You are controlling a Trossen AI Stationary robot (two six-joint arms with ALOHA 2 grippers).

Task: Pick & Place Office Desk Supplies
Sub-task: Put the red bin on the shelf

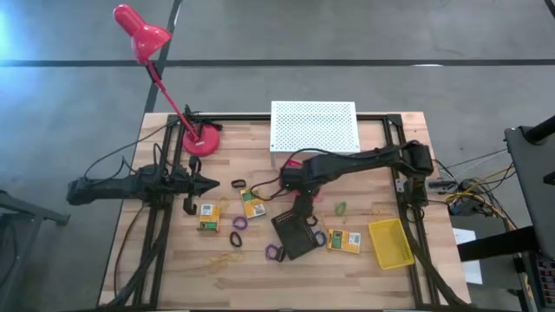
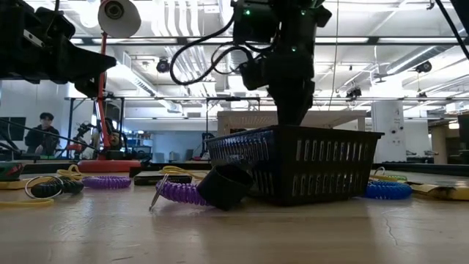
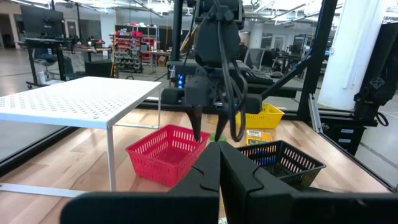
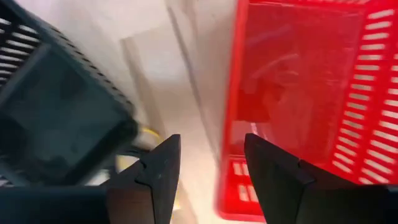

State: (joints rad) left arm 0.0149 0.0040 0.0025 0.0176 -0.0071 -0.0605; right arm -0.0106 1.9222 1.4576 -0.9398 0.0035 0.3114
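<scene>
Right gripper (image 4: 208, 168) hangs fingers apart, nothing in it, between the red tray (image 4: 305, 93) and black tray (image 4: 56, 106). Left gripper (image 3: 219, 163) sits pinched together off to the side.

Two matte black jointed arms; black cables looped along right arm (image 1: 364, 161); dark wedge-shaped fingers (image 4: 163, 167).

Beside the white perforated stand (image 1: 314, 126) sits a red lamp (image 1: 165, 69). The slatted trays are red (image 3: 166, 153), black (image 1: 296, 232) and yellow (image 1: 389, 243). The card boxes (image 1: 343, 241) are yellow-green; the coiled rings are purple (image 2: 179, 192) and blue (image 2: 386, 190). The tabletop (image 1: 173, 260) is pale wood.
</scene>
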